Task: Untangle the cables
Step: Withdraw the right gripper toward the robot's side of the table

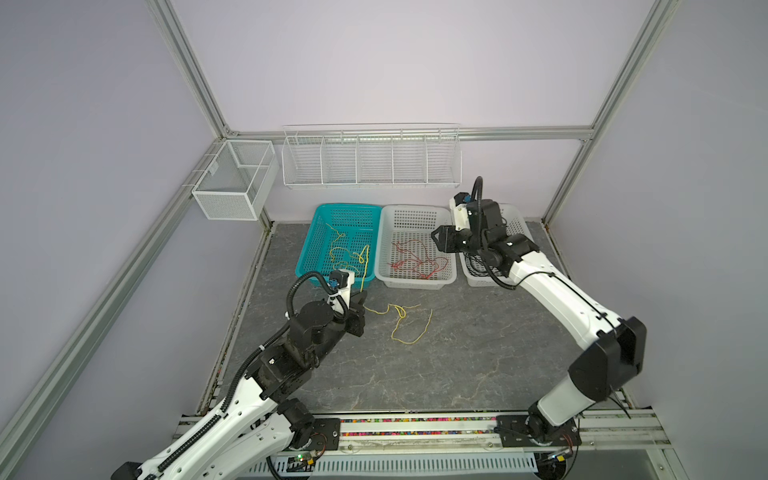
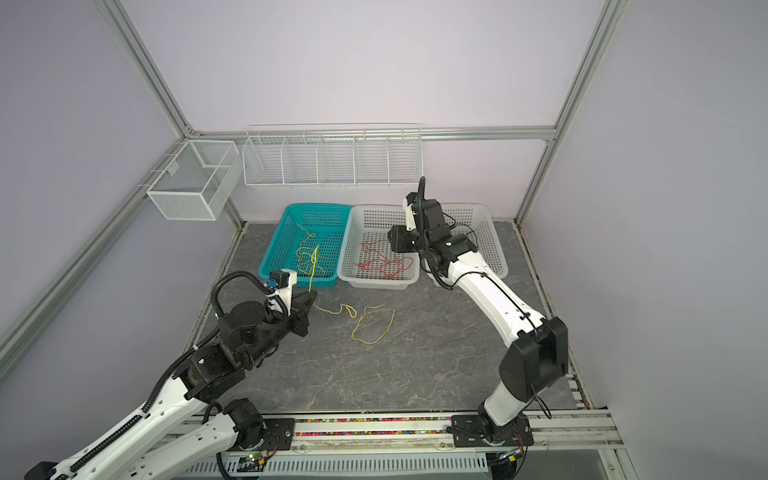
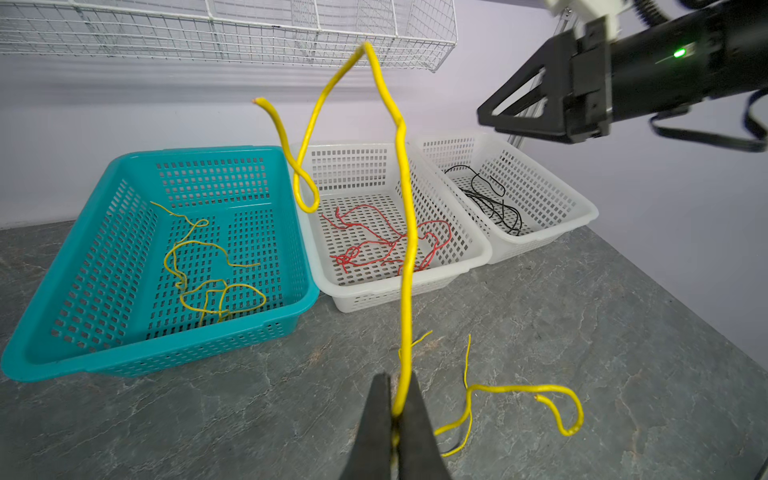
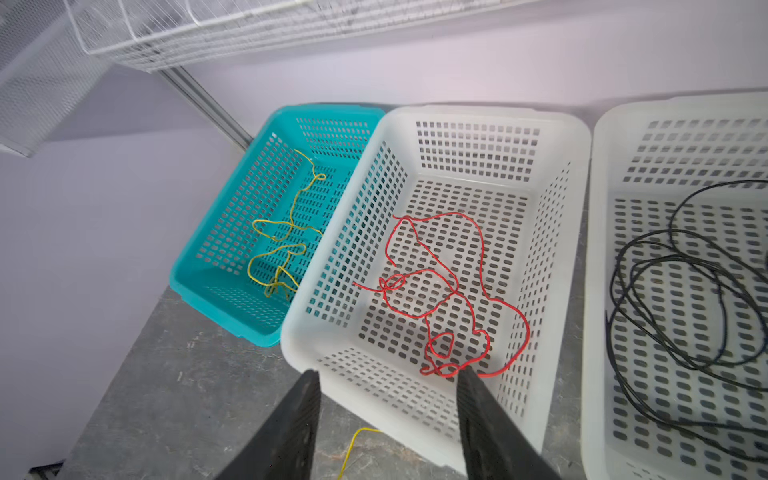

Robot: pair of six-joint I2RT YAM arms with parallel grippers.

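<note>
The left tool [image 3: 398, 382] pinched the yellow cable [image 3: 406, 291], which rose from its tips, loose length trailing rightward over the surface [image 3: 582, 332]; the teal basket [image 3: 124, 361] lay just beyond. The right tool [image 4: 387, 372], spread, hung empty over the red cable [image 4: 390, 284], farther away.

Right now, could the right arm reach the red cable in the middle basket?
Probably yes: the right gripper hovers open above the white basket, with nothing between it and the red cable.
</note>
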